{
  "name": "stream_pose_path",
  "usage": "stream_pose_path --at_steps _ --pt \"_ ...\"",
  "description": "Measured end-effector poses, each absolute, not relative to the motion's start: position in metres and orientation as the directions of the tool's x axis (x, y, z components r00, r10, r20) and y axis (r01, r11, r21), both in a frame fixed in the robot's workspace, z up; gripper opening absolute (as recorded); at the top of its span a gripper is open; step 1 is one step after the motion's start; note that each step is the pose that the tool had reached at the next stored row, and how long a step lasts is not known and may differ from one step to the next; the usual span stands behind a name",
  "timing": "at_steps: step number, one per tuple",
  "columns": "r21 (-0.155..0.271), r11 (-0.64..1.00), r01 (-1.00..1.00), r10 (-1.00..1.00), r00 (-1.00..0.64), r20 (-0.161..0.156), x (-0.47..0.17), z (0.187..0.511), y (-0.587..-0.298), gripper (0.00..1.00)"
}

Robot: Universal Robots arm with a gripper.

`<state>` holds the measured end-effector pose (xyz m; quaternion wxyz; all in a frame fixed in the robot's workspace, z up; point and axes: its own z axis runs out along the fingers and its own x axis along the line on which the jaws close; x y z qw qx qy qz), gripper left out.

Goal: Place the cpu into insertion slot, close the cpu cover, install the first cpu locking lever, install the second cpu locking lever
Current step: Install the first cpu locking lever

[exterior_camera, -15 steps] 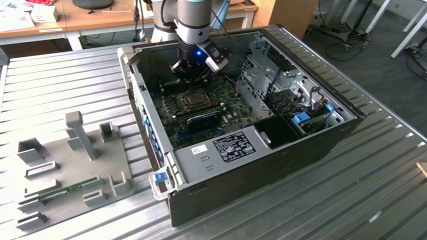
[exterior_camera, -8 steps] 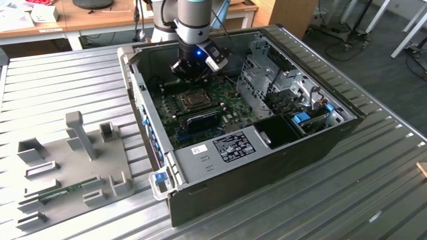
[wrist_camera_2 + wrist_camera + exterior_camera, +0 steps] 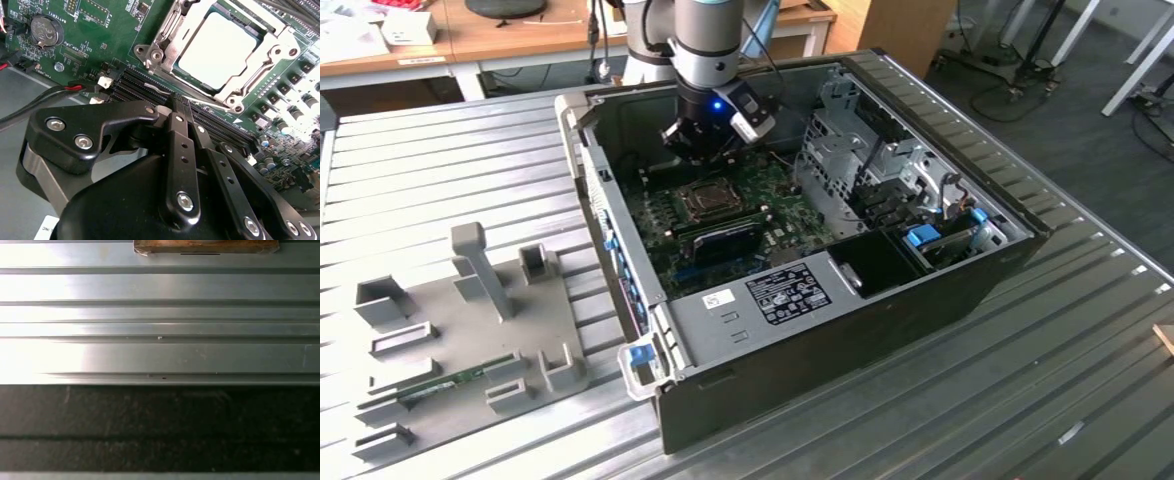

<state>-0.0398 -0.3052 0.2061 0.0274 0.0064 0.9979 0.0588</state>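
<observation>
Starting at the exterior view's left, a grey tray (image 3: pixel 454 330) of upright holders lies on the ribbed metal table (image 3: pixel 987 400), with a thin green strip (image 3: pixel 447 385) resting in it. Next comes the open computer case (image 3: pixel 854 330), lying on its side with its green board (image 3: pixel 774 200) facing up. The gripper (image 3: pixel 703 152) hangs inside the case, close above the board and just beside the socket (image 3: pixel 707 197). Towards the exterior view's right stand the metal drive cages (image 3: pixel 854 140) and a blue tab (image 3: pixel 927 237)

In the second wrist view a round coin battery (image 3: pixel 45 30) sits on the board, then red and black wires (image 3: pixel 75 88), then long black memory slots (image 3: pixel 145 85). The black fingers (image 3: pixel 180 150) are pressed together with nothing between them, their tips over those slots. Past them the cpu (image 3: pixel 220 45) lies flat in the socket, its pale square top showing through the window of the cover (image 3: pixel 162 37), which lies down around it

In the first wrist view a wooden piece (image 3: pixel 205 246) rests on the table
</observation>
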Motion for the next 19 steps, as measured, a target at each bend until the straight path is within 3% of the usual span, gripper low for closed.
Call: stream_pose_path --at_steps 19 --pt "0.118 0.993 0.012 0.018 -0.998 -0.054 -0.0399 0.2011 -0.3051 0.10"
